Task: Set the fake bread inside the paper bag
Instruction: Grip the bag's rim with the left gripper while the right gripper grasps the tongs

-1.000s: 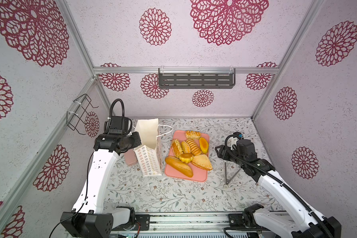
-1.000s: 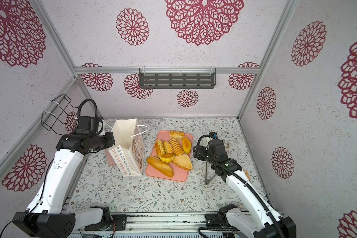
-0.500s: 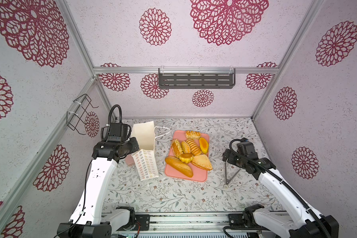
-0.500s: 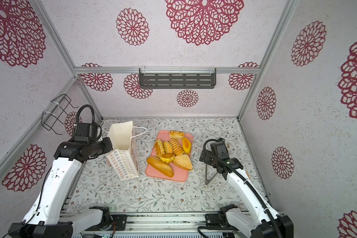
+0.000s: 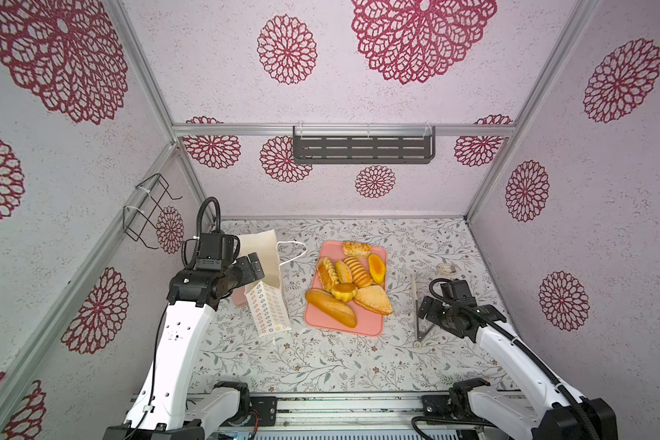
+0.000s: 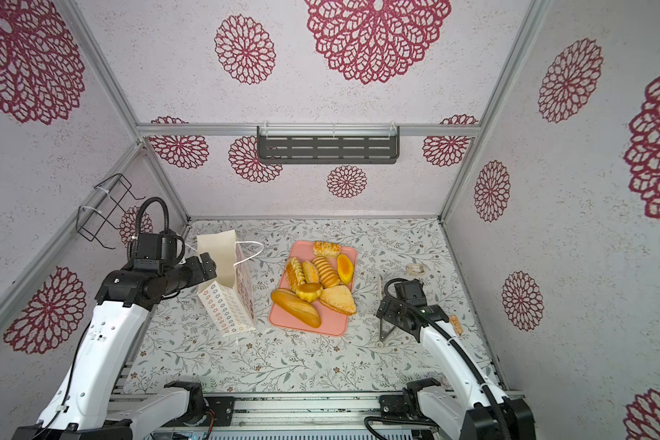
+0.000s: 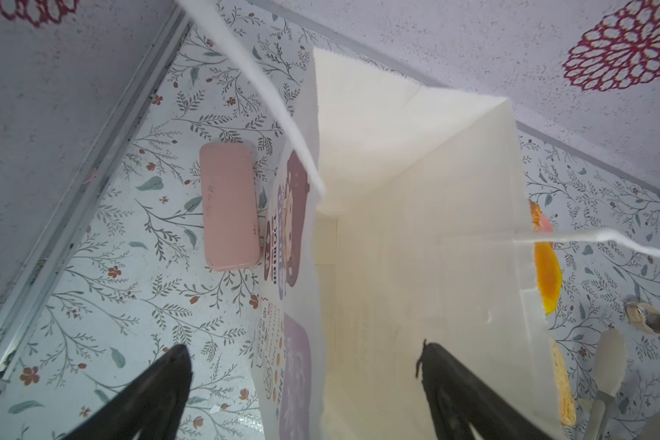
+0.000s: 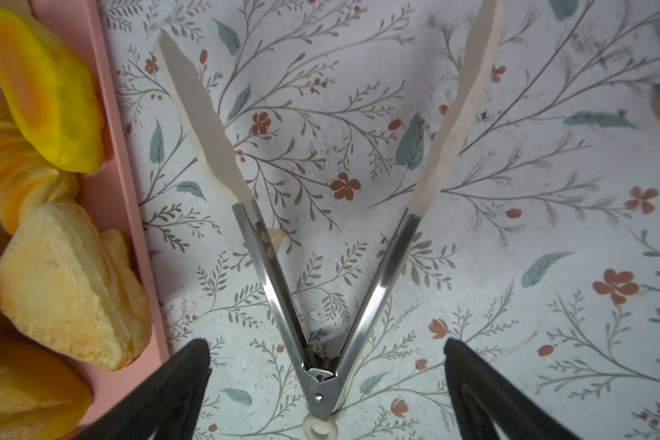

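1. On the floral tabletop, left of centre in both top views, the tall cream-white paper bag stands upright, mouth open. One white cord handle droops toward the tray.
2. The golden-yellow fake bread, eight pieces, lies on the flat pink rectangular tray, just right of the bag.
3. The left jaws stand wide at the bag's rim and hold nothing. One black finger is over the bag's cream inside, the other outside its printed front.
4. A small pink rounded case lies just beside the bag, on the side away from the tray.
5. The right jaws are wide and empty, hovering above the steel tongs with cream tips. The tongs lie spread open on the tabletop, near the tray's right edge.
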Robot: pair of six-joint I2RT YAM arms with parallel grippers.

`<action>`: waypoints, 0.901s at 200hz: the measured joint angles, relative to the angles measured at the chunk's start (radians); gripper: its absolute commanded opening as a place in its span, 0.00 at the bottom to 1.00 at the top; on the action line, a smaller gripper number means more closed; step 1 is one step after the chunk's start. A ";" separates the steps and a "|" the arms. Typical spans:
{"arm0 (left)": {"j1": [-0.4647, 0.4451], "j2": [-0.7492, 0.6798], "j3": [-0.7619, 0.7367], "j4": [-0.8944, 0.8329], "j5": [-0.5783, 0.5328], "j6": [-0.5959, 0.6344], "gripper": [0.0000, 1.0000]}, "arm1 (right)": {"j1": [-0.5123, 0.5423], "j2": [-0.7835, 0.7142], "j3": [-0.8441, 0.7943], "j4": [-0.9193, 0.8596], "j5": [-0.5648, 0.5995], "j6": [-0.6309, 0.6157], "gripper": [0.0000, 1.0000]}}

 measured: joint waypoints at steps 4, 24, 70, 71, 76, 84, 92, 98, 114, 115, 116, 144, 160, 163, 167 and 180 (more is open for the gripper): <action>0.000 -0.005 0.010 -0.004 -0.005 0.000 0.97 | 0.000 0.008 -0.004 0.006 -0.003 0.001 0.97; 0.001 -0.023 0.069 -0.018 -0.030 0.003 0.97 | 0.003 0.044 -0.016 0.035 -0.016 0.011 0.94; 0.003 -0.074 0.175 -0.053 -0.059 0.011 0.97 | 0.026 0.120 -0.027 0.071 -0.005 0.031 0.99; 0.003 -0.077 0.175 -0.054 -0.059 0.011 0.97 | 0.026 0.121 -0.027 0.072 -0.005 0.032 0.99; 0.003 -0.084 0.175 -0.056 -0.060 0.011 0.97 | 0.029 0.127 -0.029 0.077 -0.003 0.033 0.99; 0.003 -0.097 0.175 -0.061 -0.060 0.011 0.97 | 0.034 0.138 -0.030 0.085 0.000 0.035 0.99; 0.003 -0.108 0.172 -0.063 -0.061 0.010 0.97 | 0.038 0.153 -0.030 0.093 0.006 0.035 0.99; 0.003 -0.118 0.167 -0.063 -0.062 0.009 0.97 | 0.041 0.164 -0.030 0.098 0.011 0.035 0.99; 0.005 -0.147 0.139 -0.062 -0.064 0.002 0.97 | 0.050 0.202 -0.029 0.110 0.025 0.036 0.99; 0.005 -0.150 0.135 -0.063 -0.064 0.000 0.97 | 0.051 0.205 -0.029 0.112 0.026 0.036 0.99; 0.005 -0.152 0.134 -0.062 -0.064 0.000 0.97 | 0.051 0.207 -0.029 0.112 0.027 0.036 0.99; 0.006 -0.205 0.037 -0.049 -0.059 -0.031 0.97 | 0.056 0.256 -0.021 0.127 0.051 0.040 0.99; 0.009 -0.232 -0.027 -0.029 -0.051 -0.055 0.97 | 0.056 0.276 -0.006 0.138 0.065 0.043 0.99; 0.010 -0.235 -0.036 -0.028 -0.049 -0.058 0.97 | 0.057 0.280 -0.004 0.141 0.068 0.042 0.99; 0.011 -0.238 -0.047 -0.024 -0.045 -0.064 0.97 | 0.057 0.286 0.001 0.144 0.071 0.042 0.99; 0.018 -0.245 -0.077 -0.009 -0.034 -0.079 0.97 | 0.057 0.307 0.016 0.154 0.080 0.042 0.98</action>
